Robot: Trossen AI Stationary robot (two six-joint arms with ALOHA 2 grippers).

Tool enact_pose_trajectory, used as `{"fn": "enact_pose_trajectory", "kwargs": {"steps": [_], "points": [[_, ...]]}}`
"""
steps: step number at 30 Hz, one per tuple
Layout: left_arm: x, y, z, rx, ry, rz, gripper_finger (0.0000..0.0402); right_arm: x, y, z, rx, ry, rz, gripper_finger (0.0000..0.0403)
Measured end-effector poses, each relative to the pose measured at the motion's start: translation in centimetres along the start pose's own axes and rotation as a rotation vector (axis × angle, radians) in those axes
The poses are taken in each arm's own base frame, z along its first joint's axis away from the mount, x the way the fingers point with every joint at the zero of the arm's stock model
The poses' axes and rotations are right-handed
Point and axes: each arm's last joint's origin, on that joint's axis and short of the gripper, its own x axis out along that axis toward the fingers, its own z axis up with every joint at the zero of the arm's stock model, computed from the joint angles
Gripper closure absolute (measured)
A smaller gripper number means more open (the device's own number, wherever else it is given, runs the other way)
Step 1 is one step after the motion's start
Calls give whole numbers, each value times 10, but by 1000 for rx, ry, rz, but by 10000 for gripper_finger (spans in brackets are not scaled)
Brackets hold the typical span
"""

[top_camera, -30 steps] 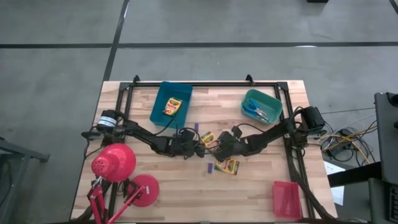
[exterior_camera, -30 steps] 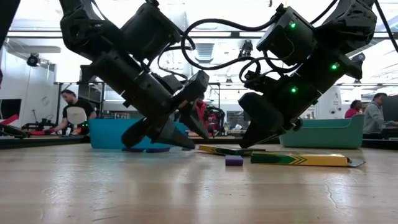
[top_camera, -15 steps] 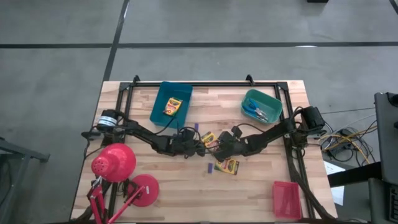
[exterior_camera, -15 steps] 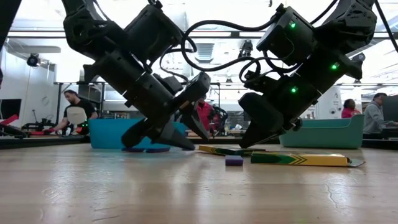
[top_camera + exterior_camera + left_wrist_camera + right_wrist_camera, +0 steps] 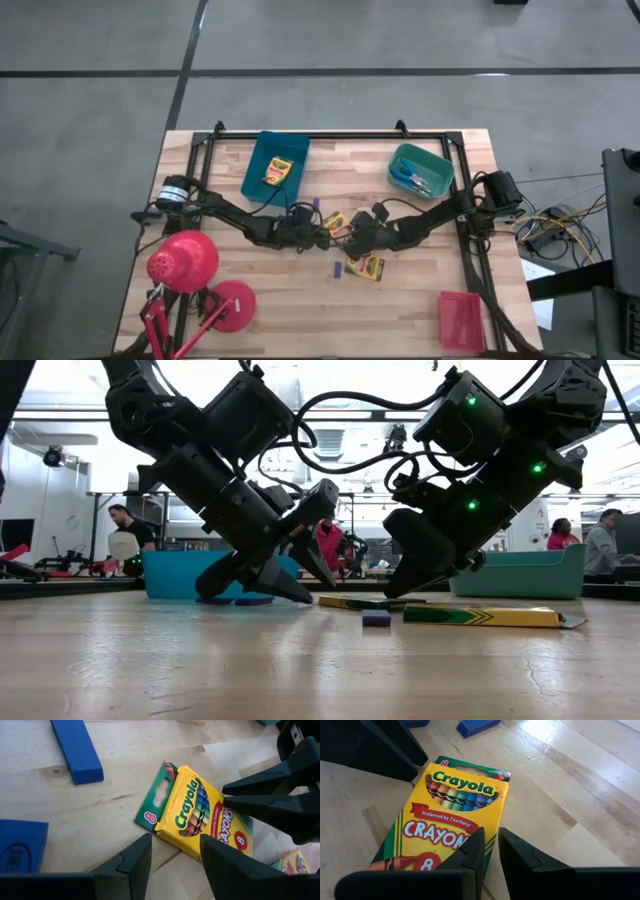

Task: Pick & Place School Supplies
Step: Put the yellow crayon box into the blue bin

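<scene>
A yellow crayon box (image 5: 333, 222) lies flat on the wooden table between my two grippers. My left gripper (image 5: 175, 857) is open, and the box's (image 5: 200, 812) near corner sits in front of its gap. My right gripper (image 5: 491, 852) is shut to a narrow slit at the box's (image 5: 450, 815) long edge. A second crayon box (image 5: 368, 267) lies flat nearer the table's near edge. The third crayon box (image 5: 277, 171) lies in the blue tray (image 5: 250, 185). Blue-handled scissors (image 5: 410, 177) lie in the teal tray (image 5: 442, 166). Small purple sticks (image 5: 315, 205) (image 5: 337, 270) lie on the wood. My right gripper comes slanting down from the table's right, with its fingertips (image 5: 227, 789) at the long edge (image 5: 495, 827) of the flat-lying crayon box. I cannot tell whether they press on the box. My left gripper: I cannot tell whether its fingers (image 5: 220, 860) touch the box's corner.
A red desk lamp (image 5: 185, 262) stands at the near left corner. A red tray (image 5: 462, 320) sits at the near right corner. A black frame (image 5: 330, 137) runs along the far edge. People show in the room behind the table in the low view.
</scene>
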Motion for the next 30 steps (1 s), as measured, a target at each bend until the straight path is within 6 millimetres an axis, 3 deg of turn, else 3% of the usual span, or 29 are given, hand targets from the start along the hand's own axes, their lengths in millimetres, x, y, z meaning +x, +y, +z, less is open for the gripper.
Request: {"fn": "enact_pose_trajectory", "kwargs": {"steps": [30], "points": [[2, 2, 2, -5, 11, 6, 229, -3, 5, 0, -110, -56, -12, 351]]}}
